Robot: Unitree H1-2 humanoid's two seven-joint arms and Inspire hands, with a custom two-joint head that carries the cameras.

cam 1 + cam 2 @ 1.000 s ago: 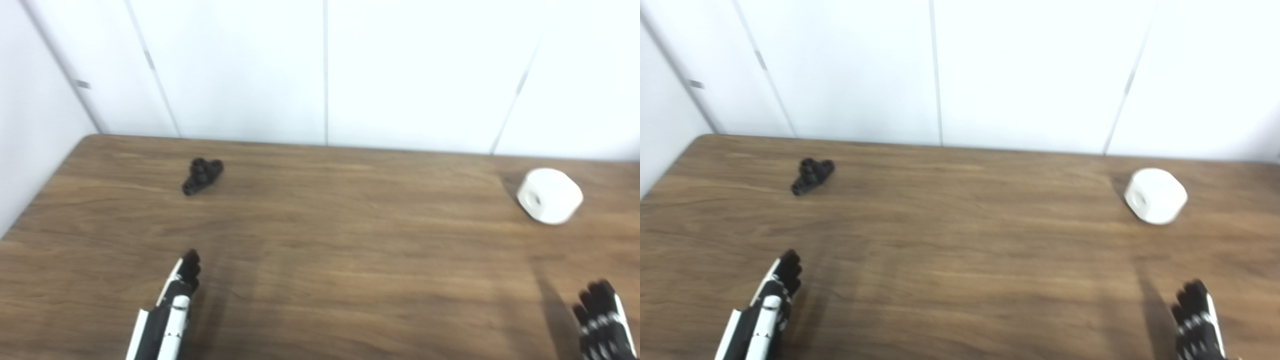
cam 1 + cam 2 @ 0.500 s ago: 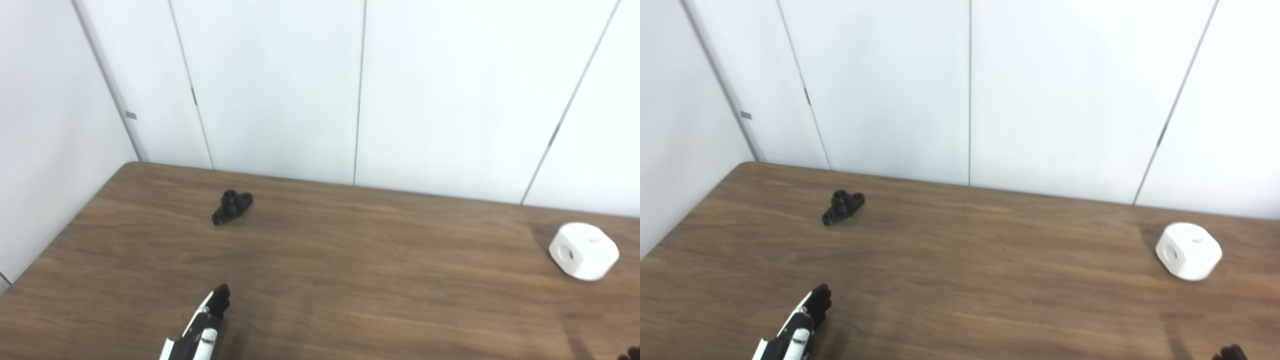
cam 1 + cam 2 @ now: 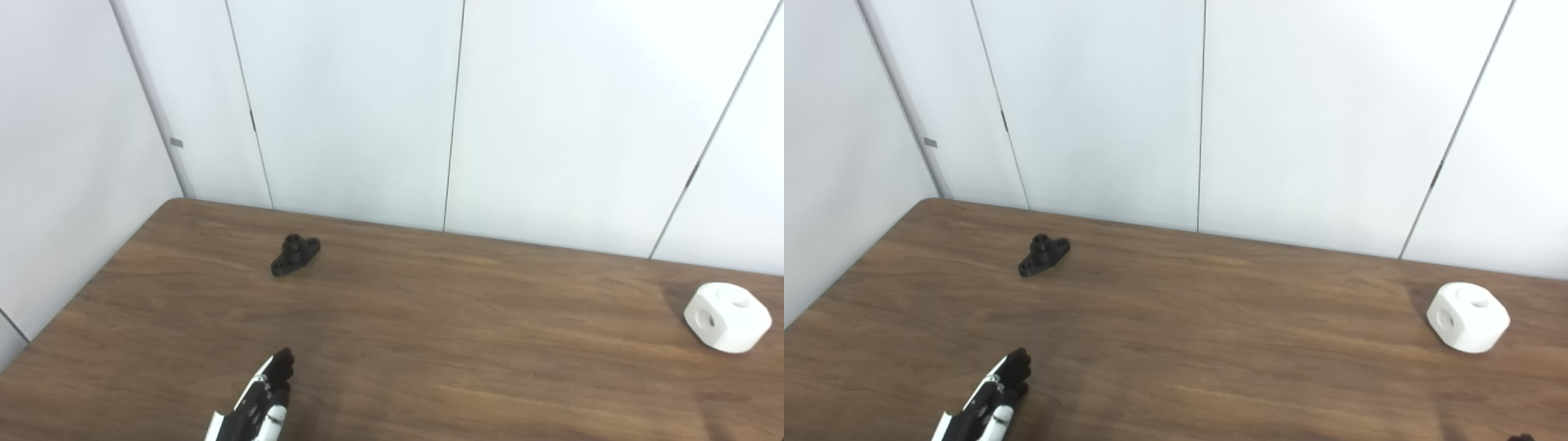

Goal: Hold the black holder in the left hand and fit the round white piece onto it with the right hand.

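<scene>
Black holder: lying on the wooden surface, well beyond the left robot hand, untouched. Round white piece: far off to that hand's right, apart. Left robot hand: empty, fingers straight and close together. Right robot hand: only a dark tip visible; state cannot be told.

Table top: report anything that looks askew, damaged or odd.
Nothing stands out. The small black plastic holder lies flat near the far left of the brown wooden table; the round white piece sits intact at the right. Neither is touched by a hand.
</scene>
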